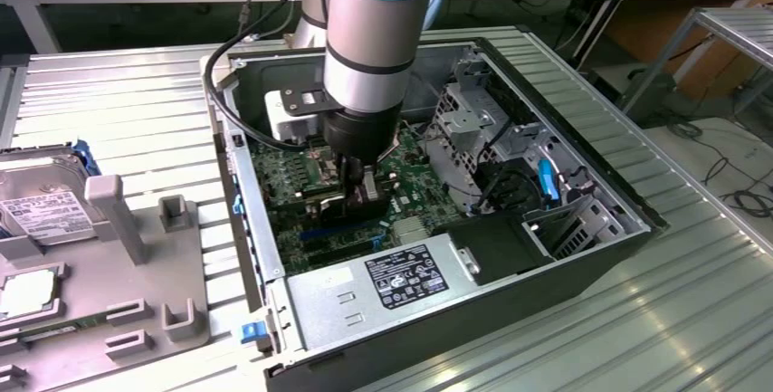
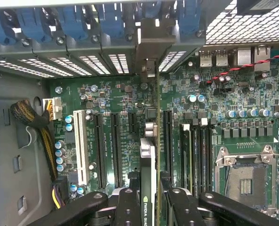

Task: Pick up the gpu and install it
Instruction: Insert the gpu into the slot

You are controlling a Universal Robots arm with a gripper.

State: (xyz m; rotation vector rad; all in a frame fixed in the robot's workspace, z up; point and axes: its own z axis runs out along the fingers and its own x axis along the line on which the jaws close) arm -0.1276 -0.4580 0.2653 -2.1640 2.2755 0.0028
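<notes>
I have the fingers (image 2: 147, 200) opening around the gpu (image 2: 147, 155), edge-on above the motherboard (image 2: 106, 94); best seated square in its slot.

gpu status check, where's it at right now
Claw opening around gpu, card edge-on. Down inside the computer case, over the motherboard slots. Nothing seen in the way.
</notes>
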